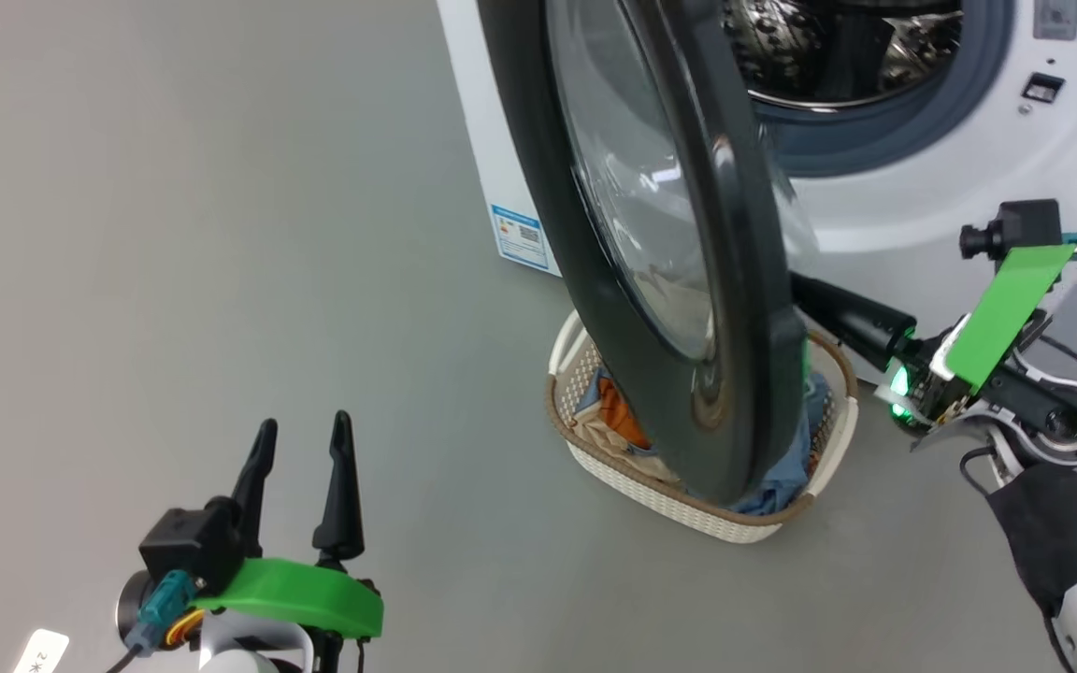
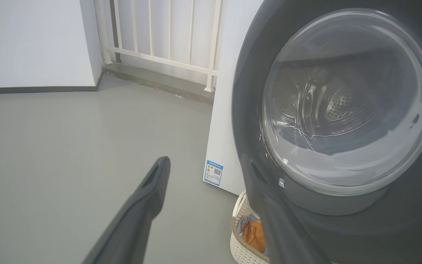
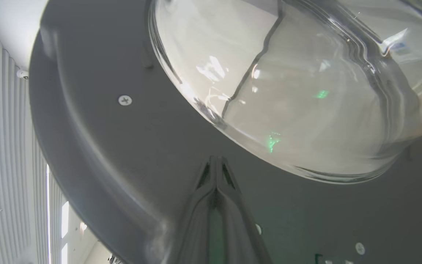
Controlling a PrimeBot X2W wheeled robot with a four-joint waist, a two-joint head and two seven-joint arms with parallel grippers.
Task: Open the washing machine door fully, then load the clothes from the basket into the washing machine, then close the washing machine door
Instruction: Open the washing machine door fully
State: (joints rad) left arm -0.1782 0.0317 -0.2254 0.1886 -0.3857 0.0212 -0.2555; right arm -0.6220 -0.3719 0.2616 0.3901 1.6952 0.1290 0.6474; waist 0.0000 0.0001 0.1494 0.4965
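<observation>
Seeing right gripper (image 3: 216,163) pinched closed, tips at inner face of washing machine door (image 3: 123,154), just beside glass bowl (image 3: 306,91). Noting left gripper (image 1: 305,422) spread wide, empty, well left of door.

Blue label (image 1: 521,236) on washing machine (image 1: 922,201) — print unreadable.

Clothes (image 1: 627,421) in basket (image 1: 634,483) before washing machine (image 1: 875,215)
</observation>
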